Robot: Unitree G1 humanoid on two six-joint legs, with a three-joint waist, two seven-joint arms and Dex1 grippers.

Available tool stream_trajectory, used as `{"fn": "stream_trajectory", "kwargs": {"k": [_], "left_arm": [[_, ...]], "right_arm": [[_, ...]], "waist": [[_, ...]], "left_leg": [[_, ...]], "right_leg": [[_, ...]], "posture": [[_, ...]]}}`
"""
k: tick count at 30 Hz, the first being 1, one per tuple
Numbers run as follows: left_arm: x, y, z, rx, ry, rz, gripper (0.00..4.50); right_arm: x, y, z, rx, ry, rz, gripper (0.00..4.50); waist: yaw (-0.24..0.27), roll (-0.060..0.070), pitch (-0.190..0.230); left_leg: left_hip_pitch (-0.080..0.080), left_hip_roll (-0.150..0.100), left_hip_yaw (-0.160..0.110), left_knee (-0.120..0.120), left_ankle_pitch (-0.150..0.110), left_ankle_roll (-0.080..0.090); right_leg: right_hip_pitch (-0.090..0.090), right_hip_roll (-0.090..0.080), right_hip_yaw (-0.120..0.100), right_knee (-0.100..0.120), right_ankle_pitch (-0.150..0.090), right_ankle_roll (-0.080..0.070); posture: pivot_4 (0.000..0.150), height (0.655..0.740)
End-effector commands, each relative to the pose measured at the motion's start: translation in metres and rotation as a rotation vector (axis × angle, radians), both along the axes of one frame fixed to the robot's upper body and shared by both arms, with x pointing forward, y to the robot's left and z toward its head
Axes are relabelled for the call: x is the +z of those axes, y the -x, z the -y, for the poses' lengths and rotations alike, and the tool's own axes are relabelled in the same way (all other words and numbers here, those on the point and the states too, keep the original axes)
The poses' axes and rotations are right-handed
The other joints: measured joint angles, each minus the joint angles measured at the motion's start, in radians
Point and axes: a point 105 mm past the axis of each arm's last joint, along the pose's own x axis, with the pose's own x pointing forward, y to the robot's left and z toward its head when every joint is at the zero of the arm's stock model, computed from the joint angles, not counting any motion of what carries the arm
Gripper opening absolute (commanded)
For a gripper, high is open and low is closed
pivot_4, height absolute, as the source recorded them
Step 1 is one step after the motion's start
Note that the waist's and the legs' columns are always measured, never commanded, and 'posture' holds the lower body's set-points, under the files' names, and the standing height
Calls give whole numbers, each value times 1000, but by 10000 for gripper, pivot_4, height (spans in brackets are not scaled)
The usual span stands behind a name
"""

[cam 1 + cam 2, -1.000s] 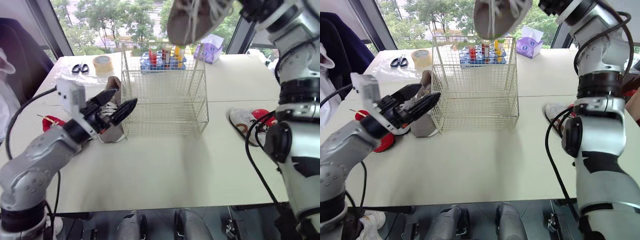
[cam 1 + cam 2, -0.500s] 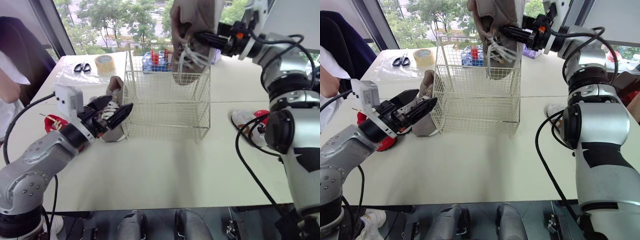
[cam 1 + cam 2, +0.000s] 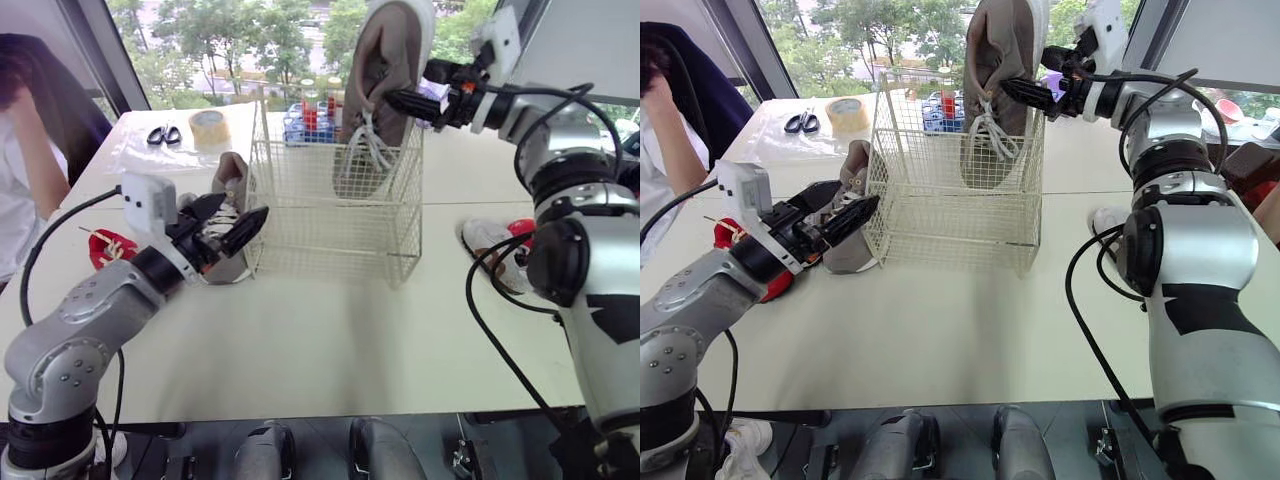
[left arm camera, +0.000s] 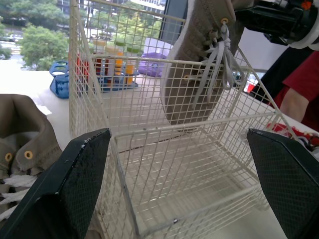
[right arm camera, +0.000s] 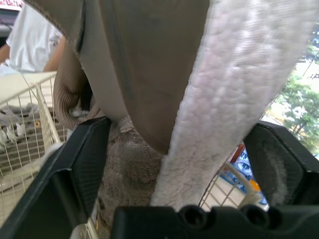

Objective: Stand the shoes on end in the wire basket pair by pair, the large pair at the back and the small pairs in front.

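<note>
Right arm is raised and reached in over the wire basket (image 3: 330,235) from its right side. The right hand (image 3: 403,100) is opening around the large taupe shoe (image 3: 385,60), at the upper near the laces. The shoe is toe down and heel up. Its toe is inside the basket's right part, clear of the basket floor, and its heel half is above the rim. The laces hang loose against the mesh. How far back in the basket the shoe sits cannot be told.

Left arm is held low and stretched toward the basket's left wall. The left hand (image 3: 228,215) is spread wide open and nothing is held. One fingertip is just beside the basket's lower left corner; contact cannot be told. The second taupe shoe (image 3: 228,182) is stood on the bench (image 3: 330,340) just outside that left wall, right behind the left hand.

The basket's left and middle are seen free. A white and red shoe (image 3: 487,250) is lying on the bench right of the basket, well apart from it. Bare bench is seen in front of the basket. Scissors (image 3: 160,135), a tape roll (image 3: 207,125) and a blue bottle rack (image 3: 310,122) are placed behind it.
</note>
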Motion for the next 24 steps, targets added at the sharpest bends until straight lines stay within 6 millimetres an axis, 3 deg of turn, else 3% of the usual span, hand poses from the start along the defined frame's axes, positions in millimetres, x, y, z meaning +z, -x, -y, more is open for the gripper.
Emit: {"fn": "stream_trajectory", "kwargs": {"k": [1, 12, 16, 19, 21, 24], "left_arm": [[8, 0, 4, -13, -3, 39, 45000], [5, -7, 15, -75, -2, 21, 45000], [10, -9, 6, -48, 9, 28, 45000], [23, -13, -15, 28, 15, 28, 45000], [27, -19, -28, 106, -14, 18, 45000], [45, -41, -55, 280, -121, -9, 45000]], "right_arm": [[49, 19, 6, 42, -34, 154, 44456], [47, 31, 43, 17, -34, 154, 44456], [60, 41, 60, 2, -86, 207, 44456], [75, 65, 51, 180, -115, 221, 44456], [73, 77, 41, 259, -90, 200, 44456], [27, 107, 0, 343, 171, 130, 44456]], "waist": [[1, 0, 0], [1, 0, 0], [0, 0, 0], [1, 1, 1], [0, 1, 0], [6, -2, -1]], "left_leg": [[0, 0, 0, 0, 0, 0], [0, 0, 0, 0, 0, 0], [0, 0, 0, 0, 0, 0], [0, 0, 0, 0, 0, 0], [0, 1, 0, 0, 0, 0], [1, 1, -3, 0, 0, 0]], "right_leg": [[0, 0, 0, 0, 0, 0], [0, 0, 0, 0, 0, 0], [0, 0, 0, 0, 0, 0], [0, 0, 0, 0, 0, 0], [0, 0, 0, 0, 0, 0], [2, 0, -2, 1, 0, 0]], "posture": [[1500, 7400], [1500, 7400], [1500, 7400], [1500, 7400], [1500, 7400], [1500, 7400]]}}
